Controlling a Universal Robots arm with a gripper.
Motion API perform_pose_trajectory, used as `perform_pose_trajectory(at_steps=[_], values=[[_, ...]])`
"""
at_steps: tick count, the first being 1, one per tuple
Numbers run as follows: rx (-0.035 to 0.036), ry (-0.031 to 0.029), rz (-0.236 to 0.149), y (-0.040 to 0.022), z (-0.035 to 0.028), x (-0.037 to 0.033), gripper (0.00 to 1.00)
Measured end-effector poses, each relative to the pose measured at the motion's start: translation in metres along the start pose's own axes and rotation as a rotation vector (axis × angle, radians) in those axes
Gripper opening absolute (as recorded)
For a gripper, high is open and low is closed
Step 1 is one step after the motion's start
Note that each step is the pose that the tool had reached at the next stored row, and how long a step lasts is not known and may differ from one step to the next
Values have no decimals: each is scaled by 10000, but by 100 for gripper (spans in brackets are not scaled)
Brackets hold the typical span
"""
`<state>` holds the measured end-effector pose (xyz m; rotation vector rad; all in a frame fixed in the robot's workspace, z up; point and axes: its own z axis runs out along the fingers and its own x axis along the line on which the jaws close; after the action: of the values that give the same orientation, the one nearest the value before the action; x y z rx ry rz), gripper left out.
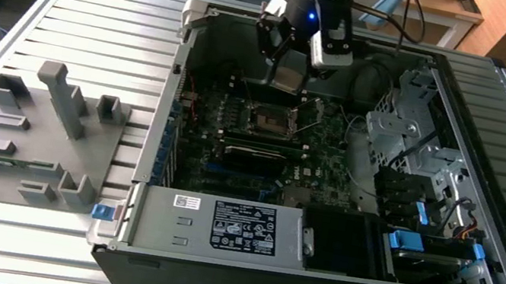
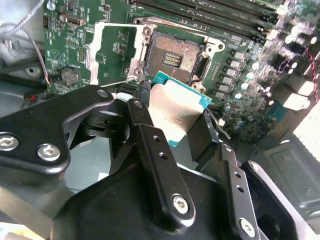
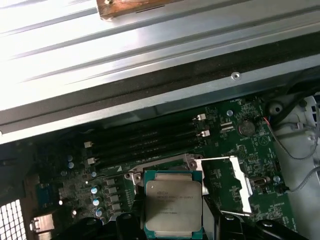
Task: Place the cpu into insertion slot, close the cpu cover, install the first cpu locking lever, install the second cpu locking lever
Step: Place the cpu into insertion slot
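Note:
My gripper (image 1: 289, 69) is shut on the cpu (image 1: 288, 80), a flat square chip with a dull silver top and a green edge. It hangs above the motherboard, a little short of the insertion slot (image 1: 272, 120). In the second wrist view the cpu (image 2: 177, 112) sits between my black fingers (image 2: 150, 145), and the open insertion slot (image 2: 172, 59) lies just beyond it, with dark contacts showing. The cpu cover (image 2: 112, 52), a silver frame, is swung open beside the socket. In the first wrist view the cpu (image 3: 172, 202) hides most of the socket, with the cpu cover (image 3: 232, 182) open alongside.
The open computer case (image 1: 156, 133) lies on a slatted metal table. A labelled power supply (image 1: 239, 226) sits at its near end and drive bays (image 1: 424, 163) on the exterior view's right. Long black memory slots (image 3: 145, 142) run near the socket. A grey fixture (image 1: 28, 135) stands on the exterior view's left.

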<state>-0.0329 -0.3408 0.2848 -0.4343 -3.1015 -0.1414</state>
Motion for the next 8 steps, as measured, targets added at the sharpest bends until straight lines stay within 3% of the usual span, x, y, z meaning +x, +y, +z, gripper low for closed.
perform_pose_trajectory(at_steps=[3,8], values=[[-9,-47,532,0,2,0,54],[-13,-54,614,0,3,0,54]])
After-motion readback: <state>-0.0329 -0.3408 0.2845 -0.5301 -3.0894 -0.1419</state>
